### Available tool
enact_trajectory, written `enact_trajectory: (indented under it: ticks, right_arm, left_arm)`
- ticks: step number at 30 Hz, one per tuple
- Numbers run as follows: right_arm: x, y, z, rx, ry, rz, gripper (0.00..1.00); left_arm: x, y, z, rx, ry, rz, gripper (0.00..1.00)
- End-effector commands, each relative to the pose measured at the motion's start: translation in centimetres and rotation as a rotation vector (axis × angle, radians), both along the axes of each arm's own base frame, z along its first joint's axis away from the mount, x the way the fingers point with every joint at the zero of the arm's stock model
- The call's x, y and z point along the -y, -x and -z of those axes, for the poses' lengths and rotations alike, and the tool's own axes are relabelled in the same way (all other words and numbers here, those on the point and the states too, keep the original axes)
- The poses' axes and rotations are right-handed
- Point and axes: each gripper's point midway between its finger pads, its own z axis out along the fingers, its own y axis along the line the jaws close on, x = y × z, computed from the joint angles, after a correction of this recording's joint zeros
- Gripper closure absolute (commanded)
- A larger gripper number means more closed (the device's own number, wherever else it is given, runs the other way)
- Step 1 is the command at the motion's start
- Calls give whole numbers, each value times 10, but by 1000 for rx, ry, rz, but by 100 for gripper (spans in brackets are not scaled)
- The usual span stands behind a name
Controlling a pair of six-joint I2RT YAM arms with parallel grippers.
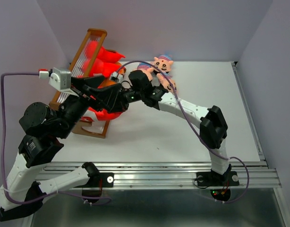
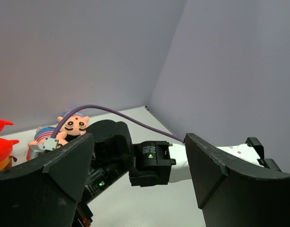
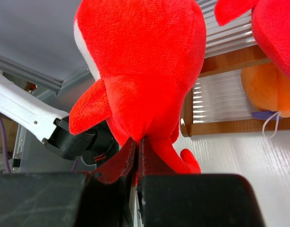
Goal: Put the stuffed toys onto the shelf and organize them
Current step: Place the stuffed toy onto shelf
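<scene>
Right gripper (image 3: 137, 149): jaws clenched on the lower fabric of one red toy (image 3: 140, 61), which fills the centre of the right wrist view, just in front of the shelf (image 3: 230, 59).

Same view, counted:
- red toys: two. The second red toy (image 3: 272, 33) is at the upper right corner, against the slats.
- orange toy (image 3: 268, 90): one, at the right edge, under that second red one.

Left gripper (image 2: 139, 142): fingers spread wide, nothing between them.

Doll heads: three, striped caps. The three doll heads lie touching on the table (image 1: 183, 142), upper centre of the top view, apart from the shelf.

In the top view the shelf stands askew at the upper left. The arms cover the plush there, so it cannot be counted.
</scene>
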Motion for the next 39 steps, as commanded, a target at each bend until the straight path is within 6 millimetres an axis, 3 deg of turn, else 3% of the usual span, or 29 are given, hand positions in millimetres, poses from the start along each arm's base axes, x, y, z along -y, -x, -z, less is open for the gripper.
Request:
enact_trajectory:
  ticks: [1,15,29,39]
  right_arm:
    - [-12,-9,-34,64,-90,26,99]
    - [-32,-19,-33,75,-95,60,99]
    - [-59,-14,-31,105,-115,39,99]
    - [-71,-30,-23,150,-120,67,94]
  left_arm:
    - [-4,3,-10,26,50,-3,11]
    - [-4,4,-5,20,51,4,11]
    - [-2,3,2,9,45,8,11]
    - [3,-2,4,-3,43,5,11]
